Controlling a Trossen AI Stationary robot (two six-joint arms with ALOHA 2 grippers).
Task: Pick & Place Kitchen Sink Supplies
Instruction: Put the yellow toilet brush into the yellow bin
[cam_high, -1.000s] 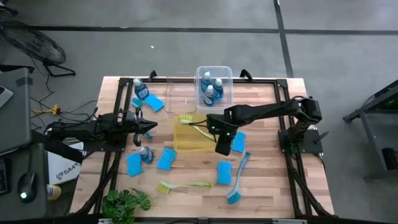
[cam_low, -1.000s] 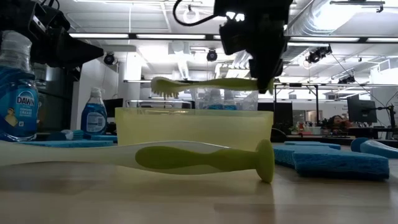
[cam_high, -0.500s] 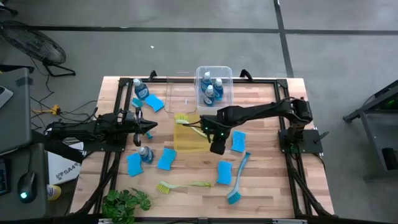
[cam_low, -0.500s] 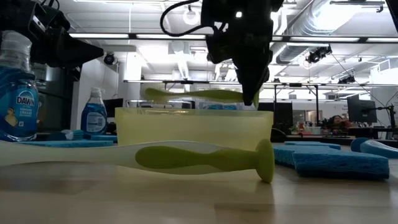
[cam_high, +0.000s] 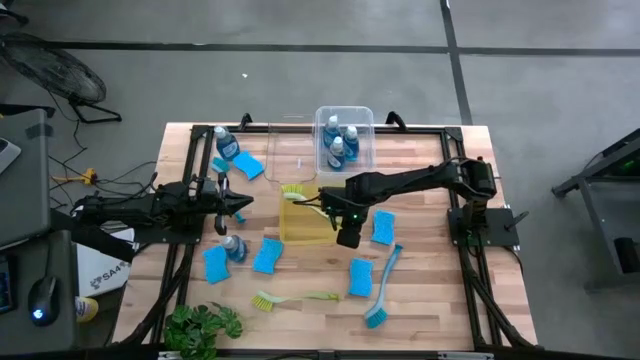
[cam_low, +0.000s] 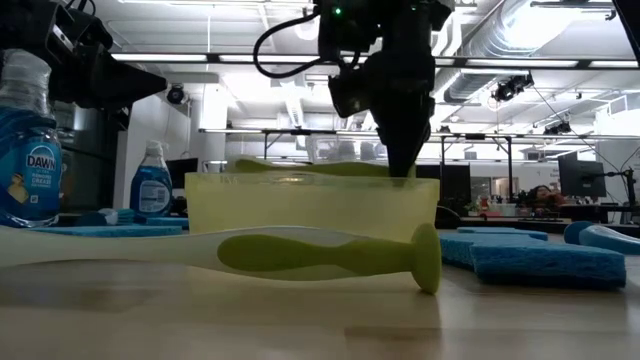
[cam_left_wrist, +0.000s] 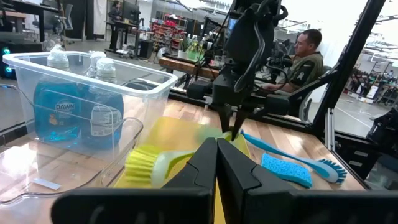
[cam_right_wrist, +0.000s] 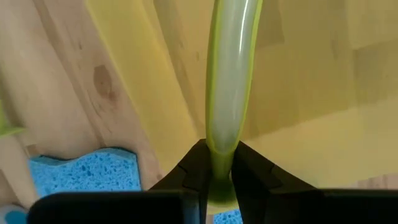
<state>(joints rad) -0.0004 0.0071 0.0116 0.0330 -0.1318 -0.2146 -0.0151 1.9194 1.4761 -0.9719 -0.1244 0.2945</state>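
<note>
Yellow-green brush pinched in right pincer over yellow bin; sponge beside.

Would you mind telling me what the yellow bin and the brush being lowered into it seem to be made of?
The yellow bin looks like thin, translucent plastic: light shows through its walls. The brush in the right gripper seems to be glossy molded plastic, with a sheen along its yellow-green handle; its bristles look like stiff synthetic fibre, probably.

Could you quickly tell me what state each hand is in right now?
Left hand: closed, holding nothing, waiting at the table's left side.
Right hand: closed on the yellow-green dish brush, over the yellow bin.
</note>
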